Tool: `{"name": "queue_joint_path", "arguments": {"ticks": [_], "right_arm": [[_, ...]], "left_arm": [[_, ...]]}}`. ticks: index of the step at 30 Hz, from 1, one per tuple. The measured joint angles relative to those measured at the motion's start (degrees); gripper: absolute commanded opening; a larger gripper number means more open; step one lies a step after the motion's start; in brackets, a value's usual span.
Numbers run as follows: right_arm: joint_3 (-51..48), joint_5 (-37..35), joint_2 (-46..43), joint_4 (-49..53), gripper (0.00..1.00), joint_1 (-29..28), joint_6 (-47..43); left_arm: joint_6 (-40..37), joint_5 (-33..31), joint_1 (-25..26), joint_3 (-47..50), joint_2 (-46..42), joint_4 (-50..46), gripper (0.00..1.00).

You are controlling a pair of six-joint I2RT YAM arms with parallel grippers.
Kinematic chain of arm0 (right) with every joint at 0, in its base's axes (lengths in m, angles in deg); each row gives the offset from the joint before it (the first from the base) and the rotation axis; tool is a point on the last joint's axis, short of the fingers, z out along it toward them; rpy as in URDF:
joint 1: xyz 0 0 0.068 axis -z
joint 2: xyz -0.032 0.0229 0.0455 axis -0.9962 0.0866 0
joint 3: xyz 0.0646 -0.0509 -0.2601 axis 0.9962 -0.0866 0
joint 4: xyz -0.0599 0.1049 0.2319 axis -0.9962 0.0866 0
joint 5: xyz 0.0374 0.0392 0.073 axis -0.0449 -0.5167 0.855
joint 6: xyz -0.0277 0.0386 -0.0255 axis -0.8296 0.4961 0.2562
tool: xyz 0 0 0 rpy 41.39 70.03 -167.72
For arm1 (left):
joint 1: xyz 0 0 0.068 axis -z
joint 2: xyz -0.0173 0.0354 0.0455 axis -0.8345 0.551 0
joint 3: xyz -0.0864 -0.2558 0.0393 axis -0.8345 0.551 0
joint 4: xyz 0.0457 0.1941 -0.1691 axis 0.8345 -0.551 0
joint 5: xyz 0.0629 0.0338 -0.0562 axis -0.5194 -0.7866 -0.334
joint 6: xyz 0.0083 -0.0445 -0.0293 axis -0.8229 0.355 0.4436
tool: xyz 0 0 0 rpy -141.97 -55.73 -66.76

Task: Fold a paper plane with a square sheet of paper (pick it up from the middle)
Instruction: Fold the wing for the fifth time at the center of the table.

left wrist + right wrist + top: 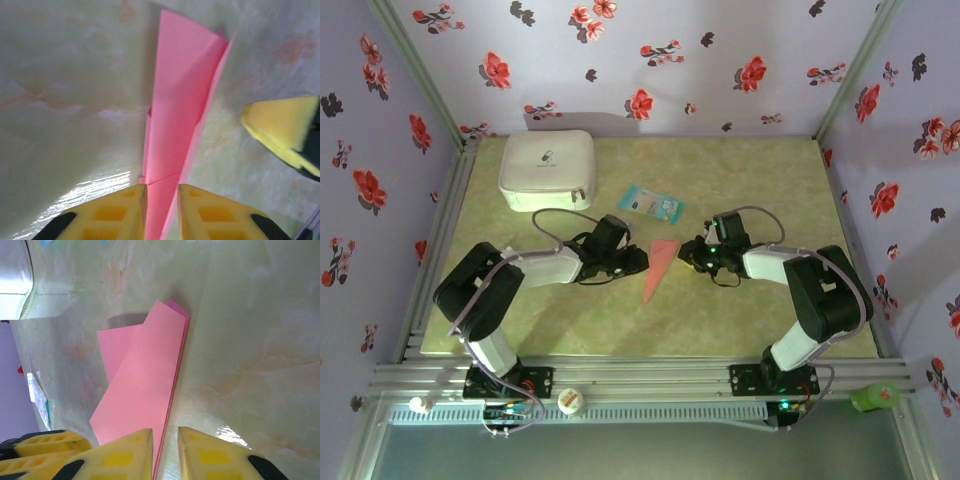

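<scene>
Centre of the worktop (770,190), from above: the paper plane (659,268) lies flat between my two claws, its broad tail toward the top of the frame and its sharp nose toward the lower left. My left claw (638,260) sits just beside it on the left, my right claw (688,255) just beside it on the right. Both stand narrow, with a slim gap between the yellow pads (210,215). In the left wrist view the plane's slender end runs into that gap at the bottom of the frame. Whether the pads touch the paper I cannot tell, and nothing looks lifted. In the right wrist view the gap shows the plane's long edge in its left part and bare worktop in its right, so that claw holds nothing.

By my reading the folding is nearly or wholly done: the paper is already a long pointed triangle with stacked layers and a centre crease. What may remain is pressing the creases or spreading the wings, which lie closed and flat.

Upper left of the overhead frame, the white case (548,170) carries a small dark mark on its lid, too small to read. The light-blue packet (652,203) above the plane is printed, but no word is legible.
</scene>
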Motion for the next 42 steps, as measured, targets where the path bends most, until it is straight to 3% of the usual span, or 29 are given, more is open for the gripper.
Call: {"name": "queue_joint_path", "arguments": {"ticks": [42], "right_arm": [[2.5,-1.9,1.3,1.7,0.21,-2.2,0.4]], "left_arm": [[-3.2,5.8,1.9,-3.7,5.0,-3.0,0.27]]}}
